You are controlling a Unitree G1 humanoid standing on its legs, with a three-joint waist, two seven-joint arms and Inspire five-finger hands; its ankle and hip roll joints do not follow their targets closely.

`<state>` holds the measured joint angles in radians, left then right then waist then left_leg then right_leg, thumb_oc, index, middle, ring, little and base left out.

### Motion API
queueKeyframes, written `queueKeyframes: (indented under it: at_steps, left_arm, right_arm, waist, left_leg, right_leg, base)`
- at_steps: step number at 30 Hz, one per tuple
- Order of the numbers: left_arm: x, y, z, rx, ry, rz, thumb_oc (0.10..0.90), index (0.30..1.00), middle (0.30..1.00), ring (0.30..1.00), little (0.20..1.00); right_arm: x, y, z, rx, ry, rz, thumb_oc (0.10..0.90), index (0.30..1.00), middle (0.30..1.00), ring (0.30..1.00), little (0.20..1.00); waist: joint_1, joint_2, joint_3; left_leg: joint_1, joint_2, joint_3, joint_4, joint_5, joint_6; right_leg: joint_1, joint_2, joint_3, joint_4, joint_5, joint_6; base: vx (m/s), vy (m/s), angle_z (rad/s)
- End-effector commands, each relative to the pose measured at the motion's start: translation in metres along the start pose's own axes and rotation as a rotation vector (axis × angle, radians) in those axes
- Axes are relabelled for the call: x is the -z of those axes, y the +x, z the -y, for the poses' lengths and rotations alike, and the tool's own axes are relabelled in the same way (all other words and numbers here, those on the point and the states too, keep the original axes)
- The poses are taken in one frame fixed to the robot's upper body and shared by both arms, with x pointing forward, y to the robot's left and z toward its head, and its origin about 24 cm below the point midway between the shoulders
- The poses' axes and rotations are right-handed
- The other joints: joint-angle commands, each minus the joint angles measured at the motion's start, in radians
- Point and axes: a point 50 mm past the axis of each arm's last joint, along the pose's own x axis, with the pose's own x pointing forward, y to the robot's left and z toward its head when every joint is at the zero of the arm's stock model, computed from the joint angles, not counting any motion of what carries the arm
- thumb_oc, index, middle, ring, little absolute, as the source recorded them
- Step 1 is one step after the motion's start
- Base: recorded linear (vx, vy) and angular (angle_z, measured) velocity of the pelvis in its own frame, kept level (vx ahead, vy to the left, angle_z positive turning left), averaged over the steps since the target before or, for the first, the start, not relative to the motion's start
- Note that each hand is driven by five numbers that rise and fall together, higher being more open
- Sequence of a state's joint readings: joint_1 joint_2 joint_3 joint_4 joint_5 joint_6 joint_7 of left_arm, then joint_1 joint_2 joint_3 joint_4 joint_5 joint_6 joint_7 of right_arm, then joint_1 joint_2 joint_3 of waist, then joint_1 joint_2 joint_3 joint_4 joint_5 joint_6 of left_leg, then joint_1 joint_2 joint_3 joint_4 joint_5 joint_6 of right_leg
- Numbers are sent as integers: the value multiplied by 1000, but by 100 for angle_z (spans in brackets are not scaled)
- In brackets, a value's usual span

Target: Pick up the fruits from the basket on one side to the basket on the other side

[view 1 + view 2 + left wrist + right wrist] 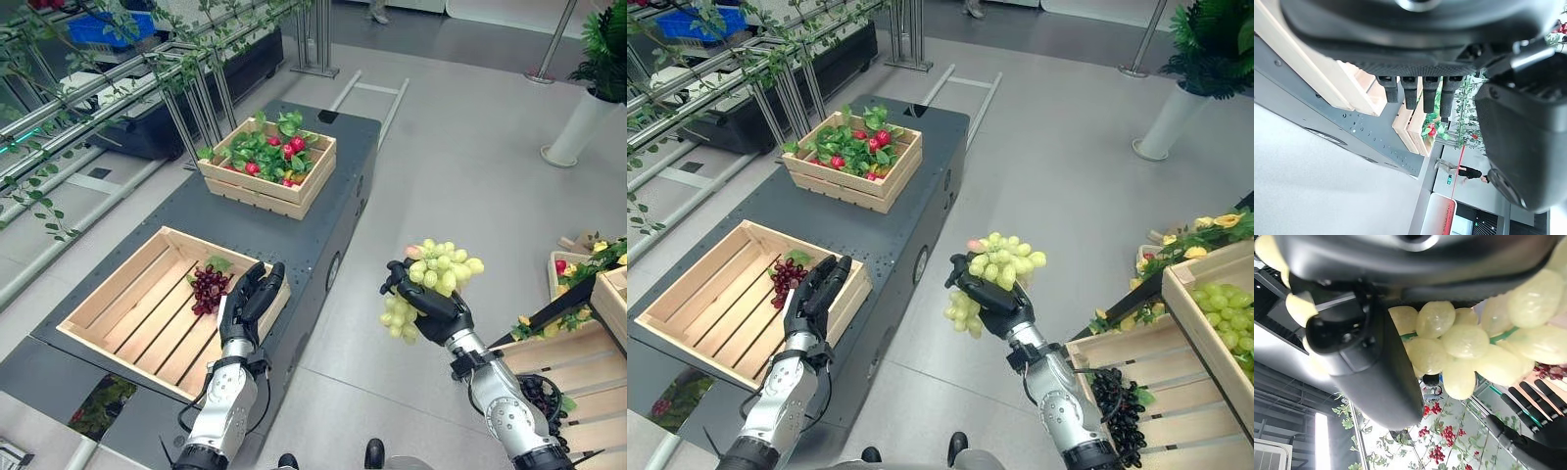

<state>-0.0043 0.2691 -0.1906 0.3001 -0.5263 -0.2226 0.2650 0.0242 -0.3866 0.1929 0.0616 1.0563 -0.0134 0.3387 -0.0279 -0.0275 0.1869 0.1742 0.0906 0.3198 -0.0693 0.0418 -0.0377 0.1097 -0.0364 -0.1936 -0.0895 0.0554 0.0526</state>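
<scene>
Right now the green grape bunch (437,277) is up in the air, clutched in the right hand (434,309), whose fingers and thumb are curled round it; it hangs over the bare grey floor (460,166), between the dark cart (265,225) on the left and the crates on the right. Part of the bunch droops below the hand on its near-left side, and that looks like the weak spot to me: a quick swing could shake grapes loose or let the whole bunch slide out before it gets over wood.

The left hand (249,299) hovers with its fingers straight and holding nothing, above the near right rim of the near crate (127,308), where dark red grapes (208,288) already lie. I reckon that hand crowds the way in, and the crate's raised right wall could catch the drooping grapes if they come in low. Most of the crate's slatted bottom is free, though. The far crate (269,186) of red fruit and leaves sits well apart, out of the path.
</scene>
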Motion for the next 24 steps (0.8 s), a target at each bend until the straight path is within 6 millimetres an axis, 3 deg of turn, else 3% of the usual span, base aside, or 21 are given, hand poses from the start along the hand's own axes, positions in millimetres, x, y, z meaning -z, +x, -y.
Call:
queueKeyframes:
  at_steps: [1, 3, 4, 5, 6, 7, 8, 10, 19, 24]
  left_arm:
    - [-28, 11, 11, 37, -38, 140, 800, 900, 900, 900, 900]
    - [-25, 6, 0, -30, -56, 124, 800, 900, 900, 900, 900]
    - [-26, 5, -5, -58, -53, 130, 800, 900, 900, 900, 900]
    - [-26, 5, -5, -64, -49, 132, 800, 900, 900, 900, 900]
    - [-28, 7, -4, -64, -35, 131, 800, 900, 900, 900, 900]
    - [-31, 11, 2, -44, -25, 127, 800, 900, 900, 900, 900]
    - [-35, 15, 7, -27, -17, 141, 800, 900, 900, 900, 900]
    - [-38, 19, 10, -25, 11, 163, 800, 900, 900, 900, 900]
    - [-30, 20, 13, -11, -47, 127, 800, 900, 900, 900, 900]
    - [-25, 18, 17, 4, -46, 101, 800, 900, 900, 900, 900]
  right_arm:
    - [-45, 32, -47, -340, -111, 173, 400, 300, 300, 300, 300]
    - [-44, 42, -57, -406, -104, 129, 400, 300, 300, 300, 300]
    - [-41, 52, -67, -465, -104, 101, 400, 300, 300, 300, 300]
    - [-38, 55, -70, -483, -103, 90, 400, 300, 300, 300, 300]
    - [-32, 58, -77, -500, -102, 70, 400, 300, 300, 300, 300]
    - [-32, 58, -80, -495, -113, 65, 400, 300, 300, 300, 300]
    - [-33, 58, -82, -508, -127, 60, 400, 300, 300, 300, 300]
    - [-32, 57, -86, -547, -137, 29, 400, 300, 300, 300, 300]
    - [-33, 49, -84, -505, -127, 60, 400, 300, 300, 300, 300]
    - [-23, 35, -79, -493, -101, 33, 400, 300, 300, 300, 300]
  waist:
    - [29, -56, -61]
    - [65, -55, -42]
    - [83, -48, -40]
    - [88, -42, -42]
    - [90, -28, -46]
    - [80, -21, -51]
    - [76, -20, -54]
    - [67, -16, -53]
    - [31, -16, -68]
    - [-3, -19, -52]
  left_leg:
    - [-171, -141, -179, 346, -196, 24]
    - [-201, -150, -333, 340, -147, 21]
    - [-153, -167, -434, 217, -155, 39]
    - [-136, -177, -457, 184, -155, 45]
    - [-109, -175, -458, 101, -140, 58]
    - [-97, -156, -418, 64, -120, 59]
    - [-96, -156, -428, 49, -109, 56]
    - [-91, -162, -445, 52, -115, 66]
    - [-55, -160, -387, -3, -121, 92]
    - [-44, -166, -331, -9, -139, 105]
  right_leg:
    - [43, 0, 60, 2, -72, -20]
    - [43, 4, 139, 2, -51, -21]
    - [38, 4, 179, 2, -52, -16]
    - [36, 7, 187, 2, -55, -15]
    - [35, 10, 185, 2, -59, -10]
    - [28, 6, 169, 8, -61, -4]
    - [18, 3, 159, 13, -61, -1]
    - [-14, -7, 175, 55, -69, 12]
    - [-40, -12, 204, 48, -41, 39]
    - [-97, -20, 235, 21, 31, 74]
  base:
    - [-96, 53, -25]
    - [-93, 167, -61]
    - [-79, 207, -89]
    - [-77, 220, -143]
    - [-103, 186, -151]
    - [-137, 197, -177]
    - [-121, 145, -118]
    - [-79, 165, -66]
    - [-68, 108, -16]
    - [-81, 74, -21]
